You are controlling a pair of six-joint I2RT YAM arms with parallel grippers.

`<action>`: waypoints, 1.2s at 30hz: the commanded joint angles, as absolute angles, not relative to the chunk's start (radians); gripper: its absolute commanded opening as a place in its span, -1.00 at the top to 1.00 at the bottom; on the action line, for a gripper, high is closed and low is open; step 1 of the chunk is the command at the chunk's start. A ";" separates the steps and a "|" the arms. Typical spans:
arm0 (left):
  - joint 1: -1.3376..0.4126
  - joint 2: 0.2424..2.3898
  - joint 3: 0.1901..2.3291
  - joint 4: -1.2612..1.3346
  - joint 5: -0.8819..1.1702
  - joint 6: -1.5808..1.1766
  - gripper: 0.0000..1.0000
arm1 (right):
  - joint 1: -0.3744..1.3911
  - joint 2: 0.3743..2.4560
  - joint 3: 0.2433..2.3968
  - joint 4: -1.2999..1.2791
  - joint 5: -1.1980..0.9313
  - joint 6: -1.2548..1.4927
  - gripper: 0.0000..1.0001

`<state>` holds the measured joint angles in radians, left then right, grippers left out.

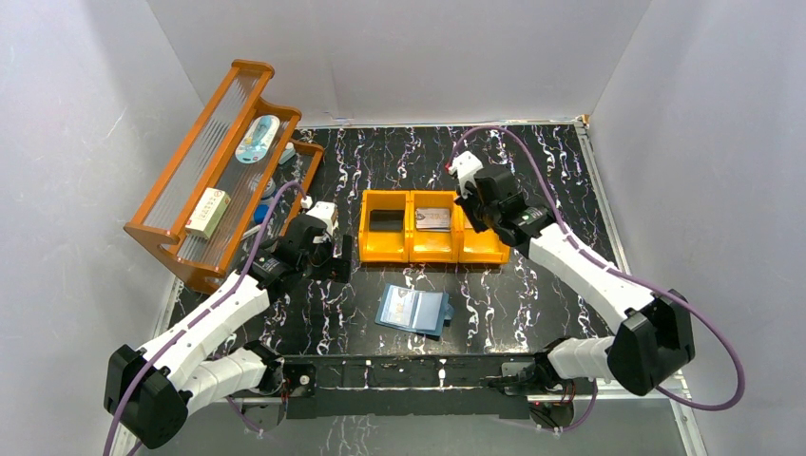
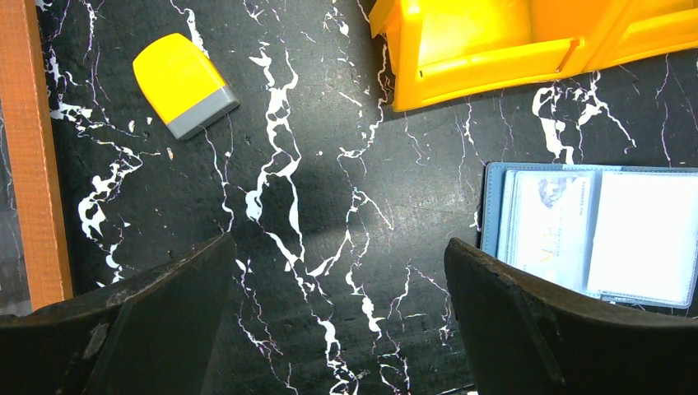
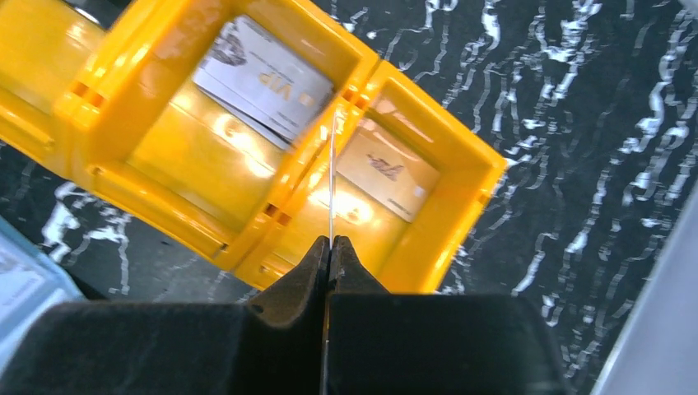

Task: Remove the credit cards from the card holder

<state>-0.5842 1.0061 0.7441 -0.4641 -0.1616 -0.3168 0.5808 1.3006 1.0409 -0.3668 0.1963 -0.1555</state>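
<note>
Claw of the right arm is pinching a credit card edge-on, seemingly over the orange bin's divider, needing centring above one compartment before releasing, while claw of the left arm is hovering wide open beside the card holder on the counter.

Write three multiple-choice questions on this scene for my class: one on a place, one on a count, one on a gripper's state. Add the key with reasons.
1. Where is the open card holder?
A. flat on the table, nearer the arms than the orange bin
B. lifted off the table
C. inside the bin

2. How many compartments has the bin?
A. two
B. four
C. three

3. The right gripper is:
A. wide open
B. shut on a thin card
C. shut on the card holder

Key: 1 A, the top view shows it lying before the bin; 2 C, two dividers split it; 3 B, its fingers pinch the card's edge.
</note>
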 commanded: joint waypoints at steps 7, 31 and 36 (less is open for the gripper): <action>-0.580 0.997 0.749 -0.468 -0.161 -0.305 -0.97 | 0.439 1.256 1.047 -0.406 0.085 -0.527 1.00; -0.580 0.980 0.742 -0.463 -0.174 -0.307 -0.97 | 0.375 1.436 0.996 -0.245 -0.106 -0.959 1.00; -0.581 0.985 0.744 -0.463 -0.173 -0.308 -0.97 | 0.373 1.477 1.018 -0.236 -0.072 -1.028 1.00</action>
<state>-0.5842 0.9928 0.7441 -0.4641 -0.1612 -0.3141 0.3759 1.4651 0.9611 -0.2958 -0.0830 -0.9379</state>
